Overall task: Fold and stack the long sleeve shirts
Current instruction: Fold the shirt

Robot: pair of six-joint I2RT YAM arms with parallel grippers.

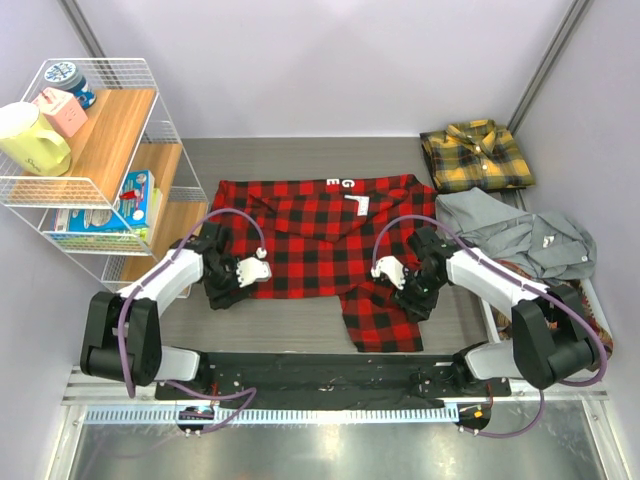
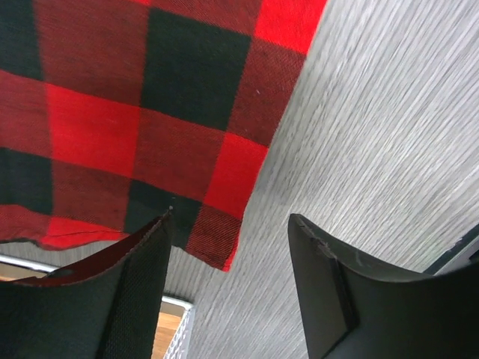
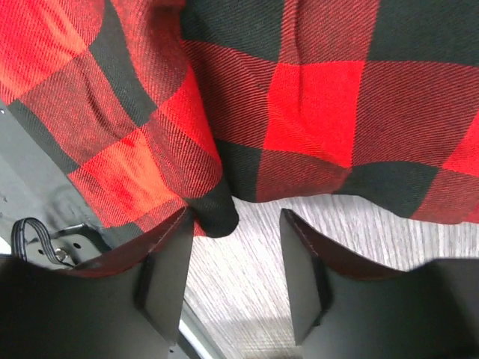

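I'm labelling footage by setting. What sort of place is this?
Probably a robot lab cell, not a home: plain partition walls, left arm and right arm bolted at the table's near edge, a wire shelf of props.

I count four shirts: one red check shirt (image 1: 310, 245), one yellow plaid shirt (image 1: 475, 155), one grey shirt (image 1: 520, 240) and one brown plaid shirt (image 1: 597, 318), mostly hidden at the right edge. I have two arms, the left arm (image 1: 165, 280) and the right arm (image 1: 490, 280), and two grippers, the left gripper (image 2: 228, 284) and the right gripper (image 3: 236, 277), each with two fingers. There is one table (image 1: 300, 160) and one wire rack (image 1: 120, 130) with three wooden shelves. On it I count one pale mug (image 1: 32, 140), one pink box (image 1: 62, 110), one blue tin (image 1: 68, 77) and one blue carton (image 1: 140, 197).
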